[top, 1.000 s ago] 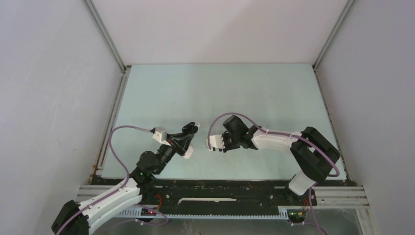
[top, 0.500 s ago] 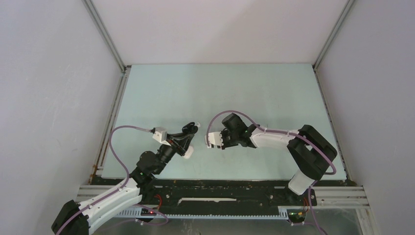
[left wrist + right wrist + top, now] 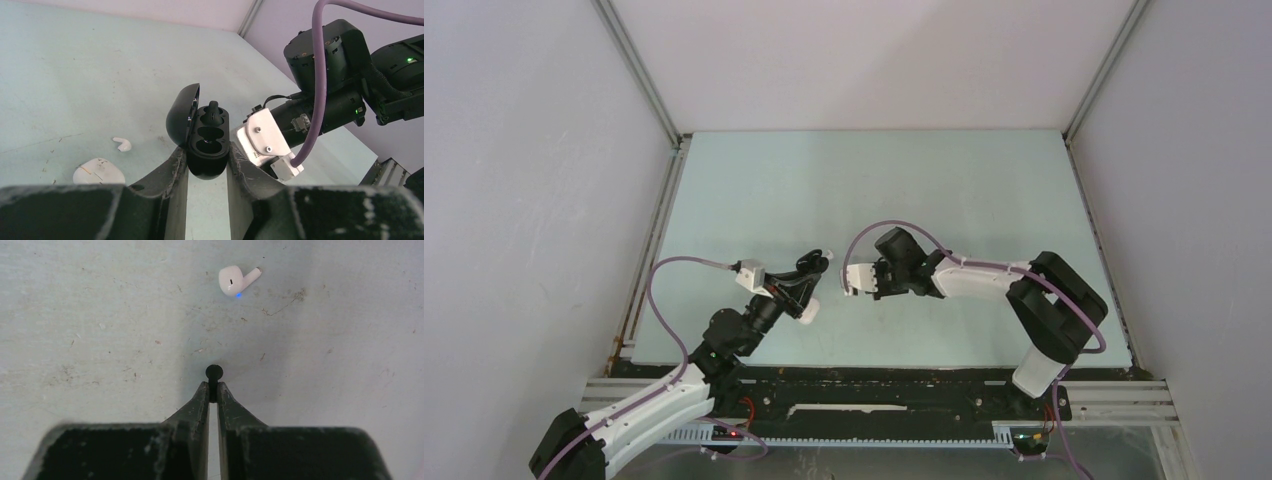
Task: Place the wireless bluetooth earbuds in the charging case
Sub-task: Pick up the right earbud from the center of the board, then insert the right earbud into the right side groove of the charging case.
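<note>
The right gripper [image 3: 214, 390] was seen pinched nearly shut on the stem of a black bud [image 3: 214, 372], whose round head stood out just past the fingertips. It was held above the table [image 3: 100, 315], and a white bud [image 3: 235, 281] with a small blue light lay loose on the surface farther ahead.

The left gripper [image 3: 207, 162] was clamped on the lower part of a black case [image 3: 209, 145], which was held up off the table with its lid [image 3: 181, 112] swung open. A small black knob [image 3: 213, 106] was seen standing in the far slot. It was taken to be a bud already seated, though this could not be told for sure. The nearer slot looked empty. A white case [image 3: 98, 172] lay on the table beside the white bud, and whether it was open could not be told.

The task was judged partly done. The gripped black bud had yet to be carried across and set in the open case, and the white bud had not been touched.
</note>
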Controlling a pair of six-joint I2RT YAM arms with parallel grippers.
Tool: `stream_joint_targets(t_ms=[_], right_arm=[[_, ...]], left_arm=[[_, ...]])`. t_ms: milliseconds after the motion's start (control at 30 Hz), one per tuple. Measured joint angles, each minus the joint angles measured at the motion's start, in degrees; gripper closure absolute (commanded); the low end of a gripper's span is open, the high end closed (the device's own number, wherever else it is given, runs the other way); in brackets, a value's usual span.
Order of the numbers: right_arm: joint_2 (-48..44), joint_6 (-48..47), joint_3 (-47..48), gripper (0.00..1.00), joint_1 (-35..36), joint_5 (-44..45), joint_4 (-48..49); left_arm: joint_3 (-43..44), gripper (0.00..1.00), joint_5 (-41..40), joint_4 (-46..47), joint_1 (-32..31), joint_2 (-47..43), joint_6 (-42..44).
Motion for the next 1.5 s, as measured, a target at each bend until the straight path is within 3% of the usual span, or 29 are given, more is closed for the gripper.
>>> stream_joint_targets(t_ms=[200,367,633,800,1000,1500], right_arm=[[-2.8,2.1,1.2,1.0,-0.4,-3.3,-6.5],[-14.1,5.8,3.9,1.0,-0.3,-10.4,-16.7],[-27.8,11.6,10.5,1.0,0.0,-22.9,-27.1],[-28.1,15.8,12.3,1.0,0.3,-27.2,-32.0],[-26.1,21.7,13.2,1.0,1.0,-31.4,-32.7],[-20.5,27.1,13.2,1.0,3.8,-36.4,-31.6]], left_arm=[[0.0,1.0,0.0,0.0,0.0,0.5,0.0],[0.0,1.0,1.8,0.2,0.0,3.5,0.2],[0.0,1.0,18.2,10.1,0.0,19.3,1.0],[1.0,1.0,29.1,17.0,-3.1,31.6,1.0],[3.5,1.0,36.5,25.2,-6.6,39.2,0.5],[3.6,0.99,40.5,33.2,-6.8,41.8,-1.0]])
